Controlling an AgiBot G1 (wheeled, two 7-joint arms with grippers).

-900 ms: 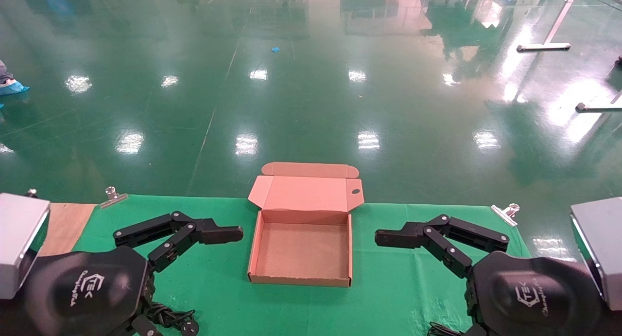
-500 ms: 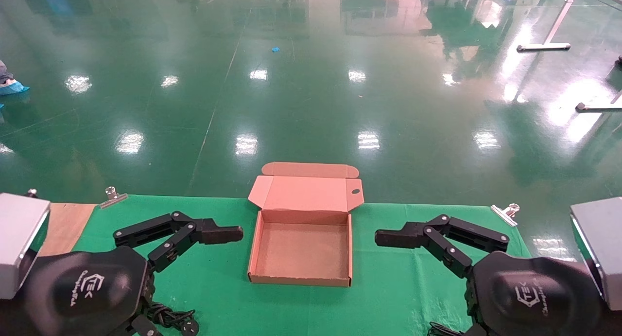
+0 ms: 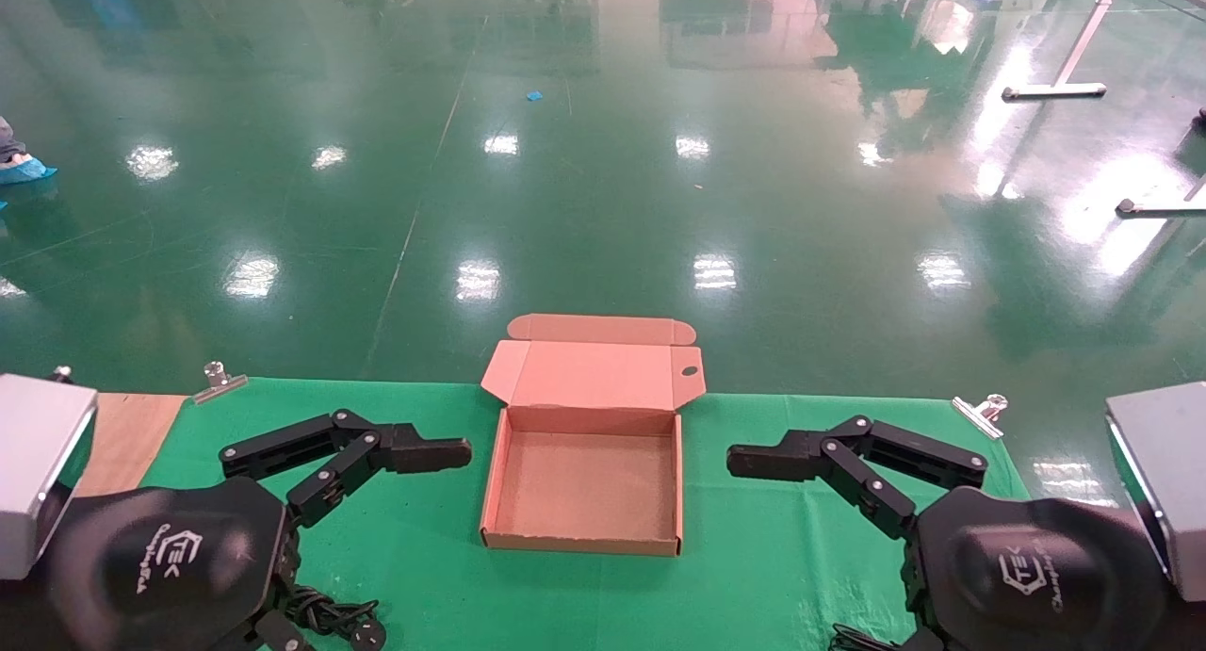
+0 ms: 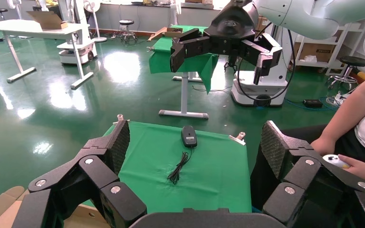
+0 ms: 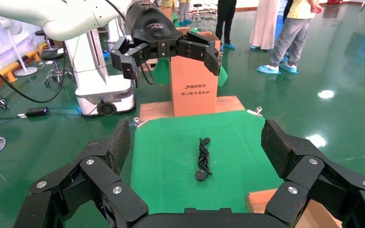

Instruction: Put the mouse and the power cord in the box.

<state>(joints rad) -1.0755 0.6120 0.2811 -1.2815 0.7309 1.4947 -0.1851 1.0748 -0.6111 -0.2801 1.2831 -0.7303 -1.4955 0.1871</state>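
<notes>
Brown cardboard forms the box, which sits open on a green cloth-covered table with its lid folded back toward the far edge and nothing visible inside. All other positions are given relative to this box.

To its left hovers the left gripper, fingers spread wide apart and holding nothing. To its right, mirrored, hovers the right gripper, fingers likewise spread and holding nothing — both point inward at the box.

The mouse appears in the left wrist view: it lies on the cloth on the right side of the box, well apart from it, its thin cable trailing loosely toward the box.

The power cord appears in the right wrist view — a twisted black bundle lying on the cloth on the left side of the box, well apart from it.
</notes>
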